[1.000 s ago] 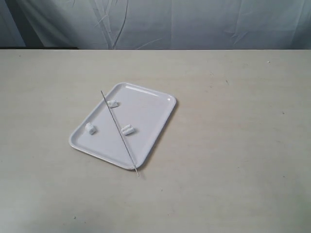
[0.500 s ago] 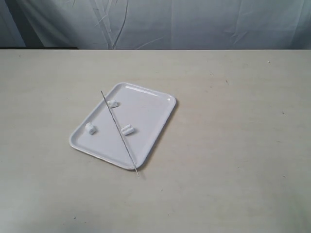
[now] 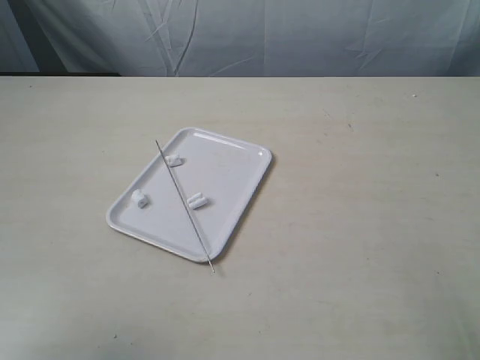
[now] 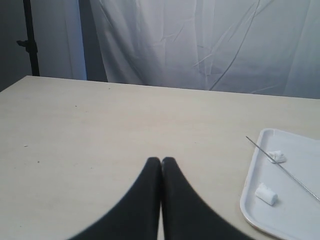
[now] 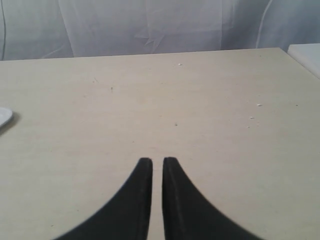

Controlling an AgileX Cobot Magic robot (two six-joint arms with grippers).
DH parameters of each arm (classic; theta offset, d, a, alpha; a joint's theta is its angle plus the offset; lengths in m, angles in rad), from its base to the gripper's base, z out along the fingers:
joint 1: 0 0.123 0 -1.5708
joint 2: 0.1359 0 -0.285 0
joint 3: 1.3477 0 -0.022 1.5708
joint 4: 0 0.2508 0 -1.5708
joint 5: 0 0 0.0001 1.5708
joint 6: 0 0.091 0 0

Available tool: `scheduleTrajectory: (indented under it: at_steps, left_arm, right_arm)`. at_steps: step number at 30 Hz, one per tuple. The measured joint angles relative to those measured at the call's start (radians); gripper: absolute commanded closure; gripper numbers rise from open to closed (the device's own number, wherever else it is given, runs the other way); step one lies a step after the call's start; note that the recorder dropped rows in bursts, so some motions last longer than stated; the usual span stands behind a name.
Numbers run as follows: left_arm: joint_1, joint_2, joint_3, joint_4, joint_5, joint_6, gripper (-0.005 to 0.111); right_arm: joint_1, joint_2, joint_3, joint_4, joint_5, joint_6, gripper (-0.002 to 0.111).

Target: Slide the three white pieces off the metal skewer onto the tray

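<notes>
The white tray (image 3: 225,176) lies left of the table's middle. The thin metal skewer (image 3: 184,204) rests slantwise across it, its near tip past the front rim. Three white pieces lie loose on the tray: one (image 3: 173,159) by the skewer's far end, one (image 3: 139,198) apart at the left rim, one (image 3: 196,199) just right of the rod. Neither gripper shows in the exterior view. My left gripper (image 4: 161,160) is shut and empty over bare table, with the tray (image 4: 295,210), skewer (image 4: 282,167) and two pieces (image 4: 277,157) (image 4: 266,194) off to one side. My right gripper (image 5: 157,160) shows only a thin gap and holds nothing.
The beige table (image 3: 360,225) spreads wide around the tray. A grey-white curtain (image 3: 300,37) hangs behind its far edge. In the right wrist view, a sliver of the tray (image 5: 4,117) shows at one side and a white block (image 5: 306,54) past the table's corner.
</notes>
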Motion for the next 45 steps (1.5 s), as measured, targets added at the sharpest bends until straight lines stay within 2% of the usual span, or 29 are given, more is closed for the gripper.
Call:
scheduleTrajectory:
  at_steps: [30,37,45]
  left_arm:
    - [0.000,0.000,0.000,-0.002,-0.005,0.000,0.107]
    - [0.000,0.000,0.000,-0.002,-0.005,0.000,0.107]
    - [0.000,0.000,0.000,-0.002,-0.005,0.000,0.107]
  right_arm:
    - [0.000,0.000,0.000,0.011,0.000,-0.001,0.100]
    - [0.000,0.000,0.000,0.122,0.000,-0.110,0.100]
    - [0.000,0.000,0.000,0.152,0.000,-0.169,0.100]
